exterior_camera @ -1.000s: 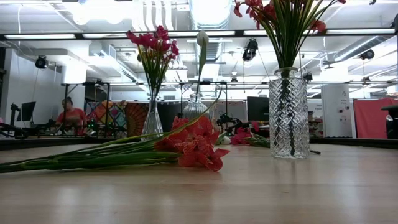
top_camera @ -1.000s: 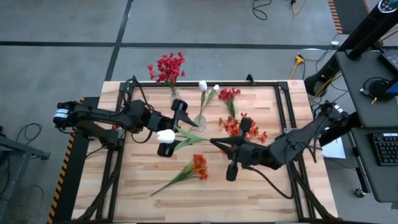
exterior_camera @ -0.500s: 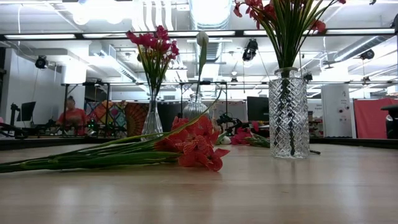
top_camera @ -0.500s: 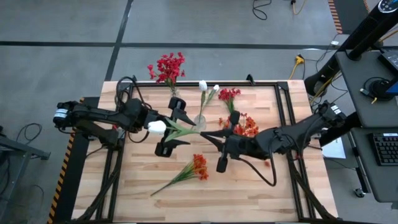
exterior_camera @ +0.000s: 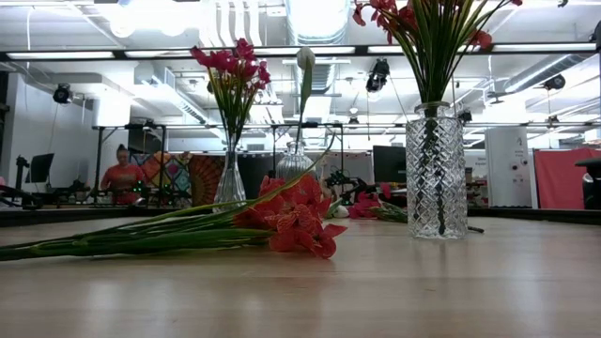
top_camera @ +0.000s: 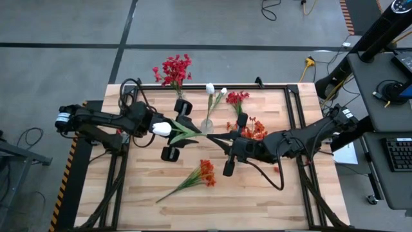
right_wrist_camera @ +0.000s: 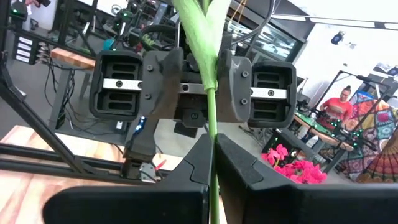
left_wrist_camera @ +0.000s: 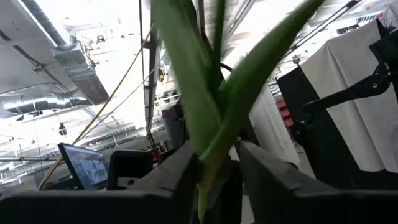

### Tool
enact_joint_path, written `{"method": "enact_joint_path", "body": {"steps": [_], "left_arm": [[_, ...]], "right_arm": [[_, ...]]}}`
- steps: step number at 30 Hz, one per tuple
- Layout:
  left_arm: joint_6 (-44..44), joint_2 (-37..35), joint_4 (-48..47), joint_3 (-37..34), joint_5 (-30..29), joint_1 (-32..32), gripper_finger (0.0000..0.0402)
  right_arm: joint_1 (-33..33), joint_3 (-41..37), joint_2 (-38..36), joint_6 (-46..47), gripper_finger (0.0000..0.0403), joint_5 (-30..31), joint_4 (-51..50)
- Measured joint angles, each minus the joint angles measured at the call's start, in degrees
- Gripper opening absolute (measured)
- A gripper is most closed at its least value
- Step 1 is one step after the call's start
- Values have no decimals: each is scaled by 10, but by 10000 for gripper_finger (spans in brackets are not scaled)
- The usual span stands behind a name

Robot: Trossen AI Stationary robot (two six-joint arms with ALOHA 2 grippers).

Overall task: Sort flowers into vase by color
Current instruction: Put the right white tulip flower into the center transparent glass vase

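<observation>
A white flower (top_camera: 161,129) hangs in the air over the table's middle, its bud toward the left arm and its green stalk (top_camera: 205,135) running toward the right arm. My left gripper (top_camera: 187,133) is closing on it at the leaves. My right gripper (top_camera: 220,140) is shut on the stalk farther along. Three vases stand at the back: one with crimson flowers (top_camera: 174,69), one with white buds (top_camera: 210,89) and one with orange-red flowers (top_camera: 252,131). An orange-red flower (top_camera: 205,172) and a crimson one (top_camera: 237,98) lie flat on the table. My left gripper is closing on the stalk where the leaves branch off (left_wrist_camera: 211,158) between its two fingers (right_wrist_camera: 166,79). It comes from the table's left, slanting upward, and the fingers point along the stalk. The flower is clear of the table. My right gripper pinches the bare stalk (right_wrist_camera: 212,127) between its two fingers (right_wrist_camera: 200,158), past the leaves on the side away from the bud. It comes roughly level from the table's right, facing the left gripper. The stalk runs on straight between the two grippers.
The cut-glass vase (exterior_camera: 435,169) with orange-red flowers stands just behind the right gripper. The flower lying on the table (exterior_camera: 291,221) stretches toward the near left. Black frame rails (top_camera: 293,122) run along the table's sides. A person (exterior_camera: 120,174) sits far behind the table.
My right gripper has gone toward the table's left with the stalk. The white flower went with it, and its bud now lies farther back over the left arm's wrist. The flower has stayed clear of the table.
</observation>
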Motion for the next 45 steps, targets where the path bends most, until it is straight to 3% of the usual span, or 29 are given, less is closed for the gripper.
{"method": "enact_joint_path", "body": {"steps": [9, 14, 21, 32, 45], "left_arm": [[-4, 0, 1, 0, -3, 0, 14], [-12, 0, 0, 0, -3, 0, 6], [-20, -2, -22, 0, -24, 0, 6], [-27, -56, -180, 0, -122, 0, 6], [-54, -161, -414, -1, -267, 0, 6]], "right_arm": [[0, 0, 0, 7, 14, -2, -1], [0, 0, 0, 15, 43, -1, -1], [0, 0, -4, 17, 117, 6, -2], [2, 1, -23, 19, 186, 98, -2], [2, 2, -64, 53, 206, 111, -79]]}}
